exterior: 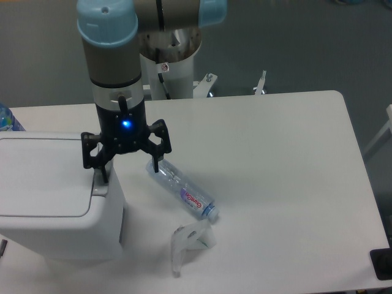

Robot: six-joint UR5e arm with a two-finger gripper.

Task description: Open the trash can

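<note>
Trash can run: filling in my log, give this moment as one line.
trash can: lid shut | gripper: open, one finger at its button tab | water bottle: lying beside

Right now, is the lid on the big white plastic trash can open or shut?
Shut. The big white plastic trash can's flat lid lies level on its rim, no gap showing.

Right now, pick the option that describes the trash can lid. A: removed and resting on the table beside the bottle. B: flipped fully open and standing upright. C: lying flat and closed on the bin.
C: the lid lies flat on top of the trash can, with the open gripper at its right edge near the grey tab.
</note>
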